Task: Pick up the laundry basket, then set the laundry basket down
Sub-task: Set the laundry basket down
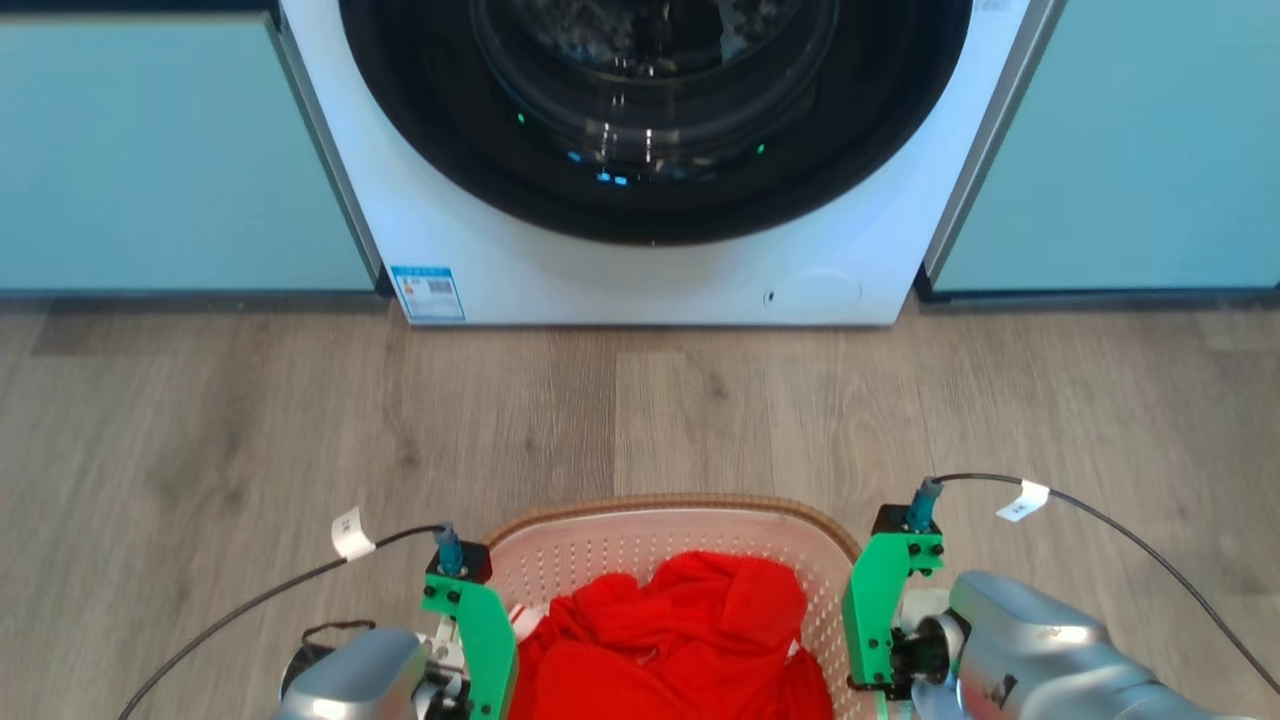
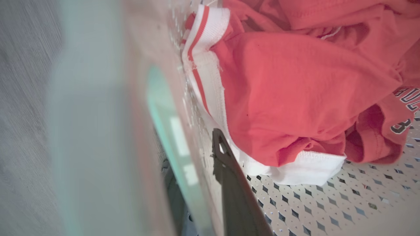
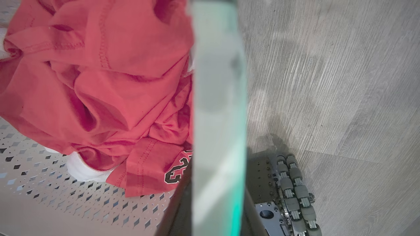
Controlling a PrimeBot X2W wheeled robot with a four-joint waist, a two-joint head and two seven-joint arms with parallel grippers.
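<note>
While the laundry basket point(image 1: 690, 507) shows at the near edge, between the arms and well short of the far washing machine point(image 1: 650, 285), both sides look gripped: the left gripper point(image 2: 193, 157) pinches the left wall narrowly, one finger inside beside the red garment point(image 2: 295, 91), one outside; the right gripper point(image 3: 216, 200) clamps the right rim likewise. Whether it has left the floor point(image 3: 328, 82) I cannot tell; setting down is yet to do

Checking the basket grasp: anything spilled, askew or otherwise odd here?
Nothing stands out. The red garment lies inside the laundry basket, with none over the rim that shows. The left gripper and right gripper each grip a side wall.
</note>
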